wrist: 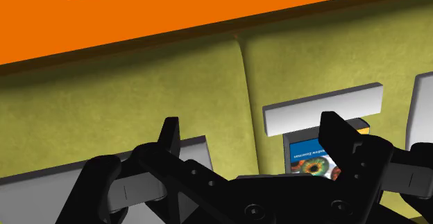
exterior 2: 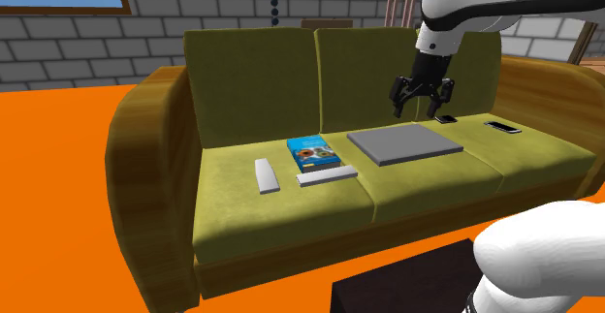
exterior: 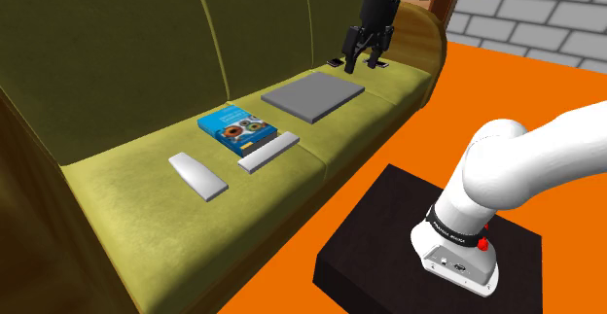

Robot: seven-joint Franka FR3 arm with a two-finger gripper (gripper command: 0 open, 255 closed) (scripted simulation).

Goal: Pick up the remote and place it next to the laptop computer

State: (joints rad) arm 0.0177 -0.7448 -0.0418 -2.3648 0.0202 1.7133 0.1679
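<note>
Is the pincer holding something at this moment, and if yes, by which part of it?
Nothing is held. The pincer stands open above the sofa, with nothing clasped between its fingers.

Olive sofa, orange floor, grey brick wall.

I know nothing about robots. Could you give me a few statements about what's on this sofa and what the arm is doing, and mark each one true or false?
1. The gripper is holding something. False: its fingers stand open and empty above the sofa.
2. A blue book lies on the seat. True.
3. The grey laptop stands open. False: it lies shut and flat.
4. The floor is orange. True.
5. The book lies on top of the laptop. False: they lie apart on the seat.
</note>
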